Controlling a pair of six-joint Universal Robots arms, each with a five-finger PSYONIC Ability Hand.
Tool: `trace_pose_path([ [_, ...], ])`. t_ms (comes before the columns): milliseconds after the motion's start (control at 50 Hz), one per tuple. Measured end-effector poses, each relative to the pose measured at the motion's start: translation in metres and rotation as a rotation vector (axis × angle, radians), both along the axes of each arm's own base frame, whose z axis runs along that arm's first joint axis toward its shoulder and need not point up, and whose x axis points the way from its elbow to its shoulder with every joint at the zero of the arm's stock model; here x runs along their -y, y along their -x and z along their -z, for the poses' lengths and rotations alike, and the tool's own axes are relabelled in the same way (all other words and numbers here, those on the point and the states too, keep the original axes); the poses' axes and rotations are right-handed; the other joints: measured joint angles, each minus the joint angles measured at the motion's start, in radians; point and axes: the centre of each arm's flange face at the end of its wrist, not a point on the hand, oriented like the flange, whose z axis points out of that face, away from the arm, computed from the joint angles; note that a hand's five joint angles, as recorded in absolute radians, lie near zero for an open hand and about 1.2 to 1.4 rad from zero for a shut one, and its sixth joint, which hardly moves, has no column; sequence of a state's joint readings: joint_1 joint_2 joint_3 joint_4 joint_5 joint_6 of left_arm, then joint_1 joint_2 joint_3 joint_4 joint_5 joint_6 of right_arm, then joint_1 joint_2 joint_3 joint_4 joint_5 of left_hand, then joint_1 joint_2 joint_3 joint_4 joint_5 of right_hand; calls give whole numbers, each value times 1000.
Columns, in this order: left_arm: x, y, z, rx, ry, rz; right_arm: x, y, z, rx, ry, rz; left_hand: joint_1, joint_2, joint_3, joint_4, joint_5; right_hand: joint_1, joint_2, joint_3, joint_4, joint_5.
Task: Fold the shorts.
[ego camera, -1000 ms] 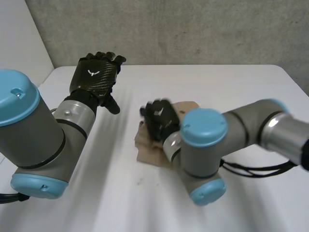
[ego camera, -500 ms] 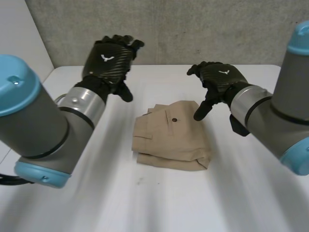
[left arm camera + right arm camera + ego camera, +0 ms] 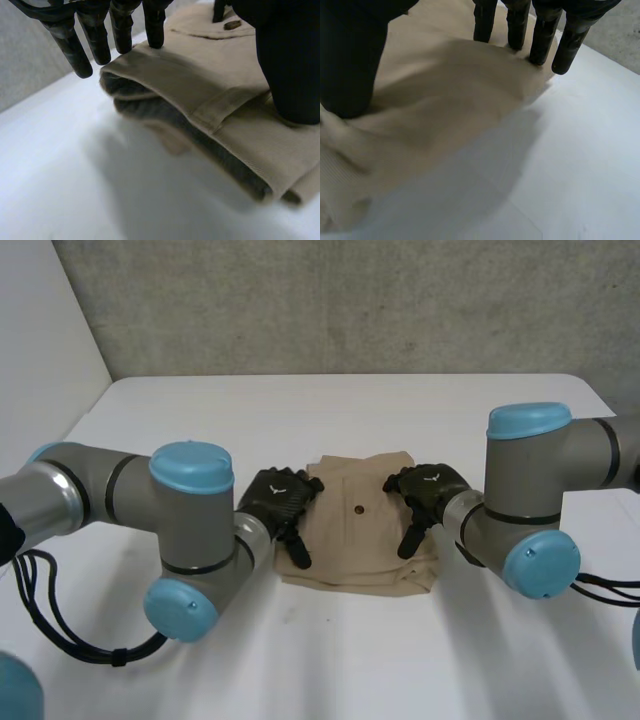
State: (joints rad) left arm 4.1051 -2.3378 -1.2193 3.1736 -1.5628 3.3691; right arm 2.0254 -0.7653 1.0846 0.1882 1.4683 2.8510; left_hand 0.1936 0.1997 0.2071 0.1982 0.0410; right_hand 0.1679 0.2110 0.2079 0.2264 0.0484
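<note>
Spread flat on the tan shorts [image 3: 360, 545], the left robot hand [image 3: 282, 498] and right robot hand [image 3: 428, 490] should press evenly, never sideways.

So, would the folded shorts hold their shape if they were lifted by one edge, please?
Probably not: the shorts are soft cloth in loose layers that gape at the fold beside the left hand, so they would likely flop open. Pushed sideways, they might bunch rather than slide whole across the table.
</note>
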Motion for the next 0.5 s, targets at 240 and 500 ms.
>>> trace_pose_path([
  [240, -3, -4, -54, -52, 82, -1, -1, 5, -67, 70, 184, 30, 0, 0, 0, 0, 0, -2, 0, 0, 0, -4],
  [500, -35, -59, -218, -287, 411, -85, -41, 45, -200, 265, 560, 199, 0, 0, 0, 0, 0, -2, 0, 0, 0, -4],
])
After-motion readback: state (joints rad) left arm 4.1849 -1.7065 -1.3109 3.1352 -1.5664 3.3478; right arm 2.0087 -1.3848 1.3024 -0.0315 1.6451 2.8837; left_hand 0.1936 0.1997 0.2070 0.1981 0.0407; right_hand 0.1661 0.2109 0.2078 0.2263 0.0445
